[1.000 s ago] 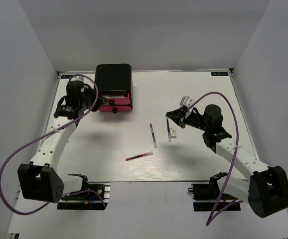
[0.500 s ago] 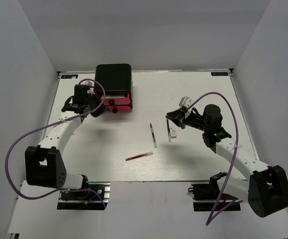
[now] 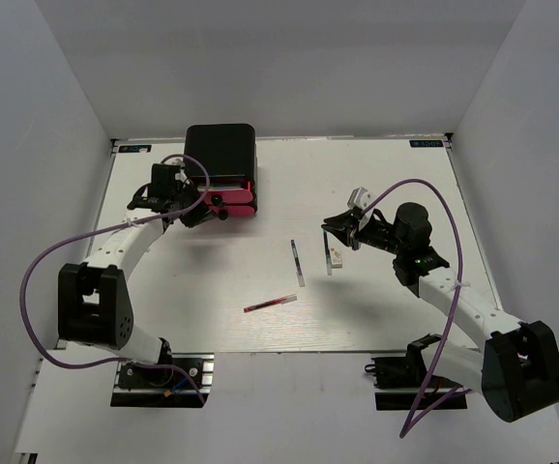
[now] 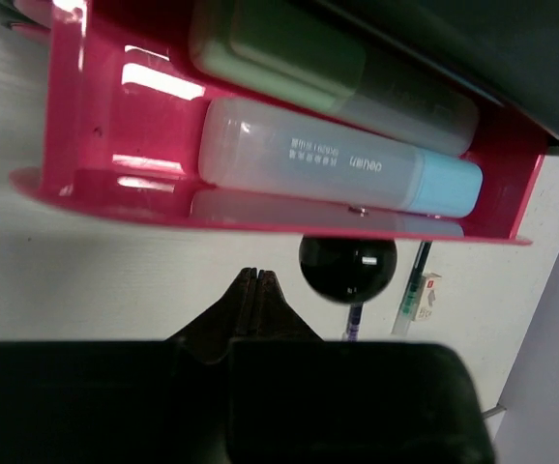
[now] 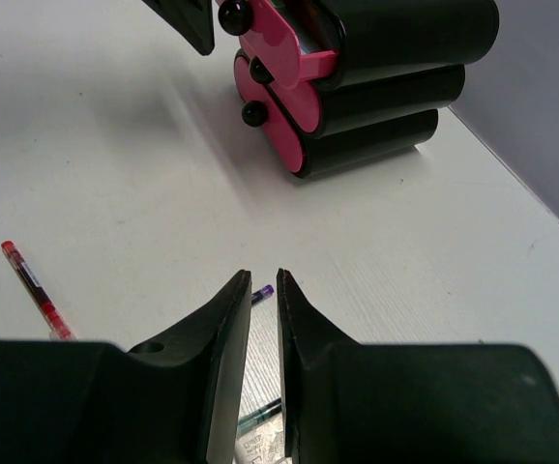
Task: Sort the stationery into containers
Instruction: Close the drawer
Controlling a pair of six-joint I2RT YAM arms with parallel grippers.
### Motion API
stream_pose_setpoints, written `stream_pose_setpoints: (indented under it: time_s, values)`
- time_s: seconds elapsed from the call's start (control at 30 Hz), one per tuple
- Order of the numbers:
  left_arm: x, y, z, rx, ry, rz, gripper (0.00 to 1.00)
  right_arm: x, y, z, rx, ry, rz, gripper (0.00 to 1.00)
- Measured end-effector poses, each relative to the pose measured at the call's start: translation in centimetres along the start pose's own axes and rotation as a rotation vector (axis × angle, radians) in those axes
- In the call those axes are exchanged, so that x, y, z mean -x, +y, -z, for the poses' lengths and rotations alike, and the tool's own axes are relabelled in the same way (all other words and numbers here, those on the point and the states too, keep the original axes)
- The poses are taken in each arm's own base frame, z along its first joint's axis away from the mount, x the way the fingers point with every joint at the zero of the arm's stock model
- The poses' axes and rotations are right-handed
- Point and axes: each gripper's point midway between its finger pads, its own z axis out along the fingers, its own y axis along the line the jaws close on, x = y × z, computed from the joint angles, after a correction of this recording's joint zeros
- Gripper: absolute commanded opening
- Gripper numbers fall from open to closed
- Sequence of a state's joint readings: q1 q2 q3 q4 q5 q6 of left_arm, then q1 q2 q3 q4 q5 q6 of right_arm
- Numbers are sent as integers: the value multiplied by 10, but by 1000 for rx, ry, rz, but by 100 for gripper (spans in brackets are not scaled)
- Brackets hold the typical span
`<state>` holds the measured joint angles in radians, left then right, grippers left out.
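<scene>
From above, a rounded black box [image 3: 220,153] is seen at the back of the counter, left of the middle [image 3: 163,309], with three pink-red drawers [image 3: 233,201] stacked in its front. The left jaws are found just beside these drawers, on their left side, and the right jaws are held over the counter right of the middle, well apart from the box. Between the arms a thin dark pen [image 3: 298,263], a thin red pen [image 3: 270,304] and, near the right jaws, a small white block [image 3: 337,257] are lying. In the left wrist view the left jaws are shown clenched, tip against tip, on nothing. A black round knob [image 4: 347,267] is seen just beside their tips, and whether it is touched cannot be told. Behind it the top drawer [image 4: 67,116] is open, and a green marker [image 4: 289,58] and a light-blue marker [image 4: 338,162] are lying in it side by side. In the right wrist view the right jaws are parted by a narrow gap and nothing is grasped. A purple-tipped pen [image 5: 261,292] is seen beyond the gap, the red pen is lying to the left, and the top drawer is standing out further than the two below.
</scene>
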<state>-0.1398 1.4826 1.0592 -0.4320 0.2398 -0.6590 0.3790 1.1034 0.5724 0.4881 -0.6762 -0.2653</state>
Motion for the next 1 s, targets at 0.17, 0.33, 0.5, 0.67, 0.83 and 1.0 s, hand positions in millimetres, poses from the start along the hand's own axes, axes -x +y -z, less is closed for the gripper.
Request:
stream_pose_setpoints:
  time_s: [0.17, 0.33, 0.5, 0.67, 0.83, 1.0]
  values:
    - [3, -3, -11, -10, 19, 18, 0, 0, 0, 0, -1, 0, 0, 23]
    - [11, -10, -17, -23, 16, 39, 0, 0, -1, 0, -4, 1, 1, 23]
    - [11, -12, -19, -23, 20, 80, 0, 0, -1, 0, -5, 1, 1, 24]
    - [12, -14, -19, -21, 18, 126, 0, 0, -1, 0, -7, 2, 1, 24]
    - [17, -12, -20, -1, -8, 171, 0, 0, -1, 0, -8, 2, 1, 24]
    - [26, -10, -21, 28, -53, 212, 0, 0, -1, 0, -8, 2, 1, 24]
